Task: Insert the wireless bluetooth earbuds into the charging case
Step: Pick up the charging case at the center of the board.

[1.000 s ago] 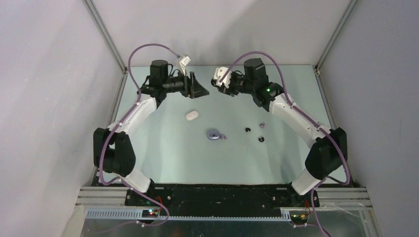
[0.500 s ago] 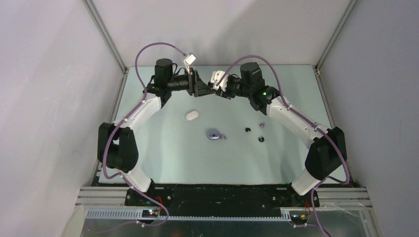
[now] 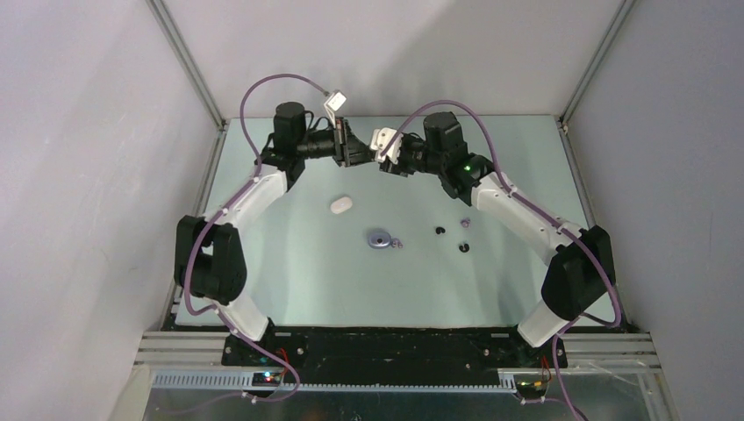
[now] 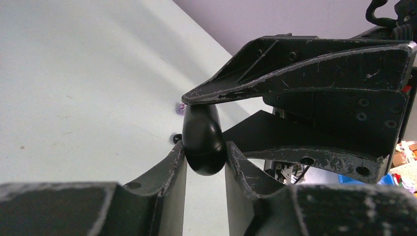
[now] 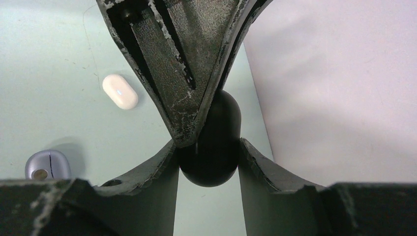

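A black oval charging case (image 4: 203, 140) hangs in the air above the back of the table. Both grippers are shut on it, from opposite sides. My left gripper (image 4: 205, 150) pinches one end, and my right gripper (image 5: 209, 147) pinches the other end of the case (image 5: 214, 142). In the top view the two grippers meet, left (image 3: 358, 153) and right (image 3: 384, 159). Two black earbuds (image 3: 439, 231) (image 3: 465, 248) and two lavender earbuds (image 3: 465, 223) (image 3: 397, 244) lie on the table, apart from the arms.
A white oval case (image 3: 340, 204) lies left of centre and shows in the right wrist view (image 5: 119, 91). A lavender case (image 3: 379, 239) sits mid-table beside one lavender bud. Grey walls close in the back and both sides.
My left gripper has moved right toward the right gripper and closed from wide open onto the black case. The right arm has shifted slightly left, its grip unchanged.
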Controlling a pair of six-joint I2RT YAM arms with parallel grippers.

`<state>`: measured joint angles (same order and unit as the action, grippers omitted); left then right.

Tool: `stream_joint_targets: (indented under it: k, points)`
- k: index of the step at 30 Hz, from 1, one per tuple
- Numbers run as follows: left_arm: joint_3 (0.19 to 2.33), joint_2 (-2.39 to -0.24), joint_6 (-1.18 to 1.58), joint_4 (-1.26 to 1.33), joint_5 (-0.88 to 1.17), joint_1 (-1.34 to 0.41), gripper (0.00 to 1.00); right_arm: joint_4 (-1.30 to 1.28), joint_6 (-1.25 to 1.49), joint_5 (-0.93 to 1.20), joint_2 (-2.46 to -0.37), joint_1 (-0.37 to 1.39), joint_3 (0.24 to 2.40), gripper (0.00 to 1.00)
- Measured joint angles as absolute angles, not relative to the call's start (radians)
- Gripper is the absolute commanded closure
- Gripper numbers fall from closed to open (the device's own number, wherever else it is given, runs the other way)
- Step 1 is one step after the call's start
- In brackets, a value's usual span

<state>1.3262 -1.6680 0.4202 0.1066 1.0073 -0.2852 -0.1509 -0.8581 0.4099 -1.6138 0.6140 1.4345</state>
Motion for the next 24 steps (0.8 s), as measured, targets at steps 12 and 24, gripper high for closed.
stream_joint_targets:
  k: [12,24]
  points:
    - [1.304,-1.673,0.463,0.228,1.056,-0.279,1.0,-0.205,-0.827,0.446,-1.616,0.599,1.457,0.29]
    - [1.181,-1.6,0.113,0.329,1.226,-0.249,1.0,-0.68,-0.627,0.778,-1.744,0.479,1.845,0.32]
